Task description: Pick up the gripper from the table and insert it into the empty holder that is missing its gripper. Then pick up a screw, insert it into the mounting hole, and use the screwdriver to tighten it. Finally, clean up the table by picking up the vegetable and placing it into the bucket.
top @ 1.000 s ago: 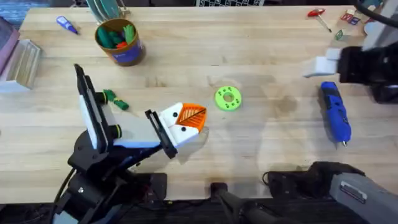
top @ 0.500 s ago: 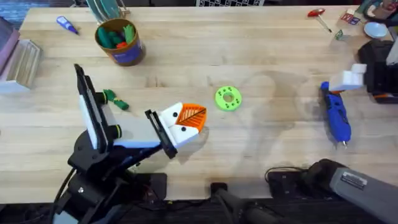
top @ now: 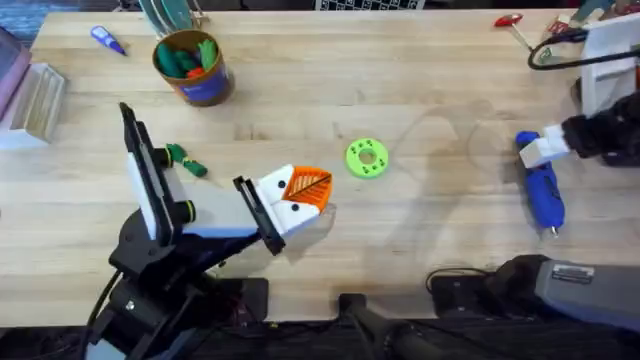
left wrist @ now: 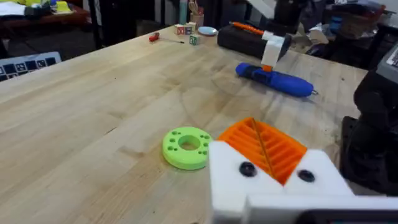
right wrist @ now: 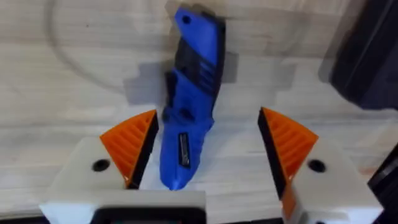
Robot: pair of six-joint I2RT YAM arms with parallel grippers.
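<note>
Over the screwdriver (right wrist: 189, 99), right gripper (right wrist: 208, 152) spread (tightening step); next, lower and pinch its body

A bright green disc (top: 367, 158) with holes lies near the middle of the wooden surface (top: 420, 80). A small blue pen (top: 107, 40) sits at the far left corner, a red-handled tool (top: 513, 27) at the far right, and a clear plastic block (top: 38, 100) rests by the left edge.

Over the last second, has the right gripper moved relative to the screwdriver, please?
Yes. The right gripper has come down toward the near edge, now over the screwdriver's far end, fingers open astride it.
</note>
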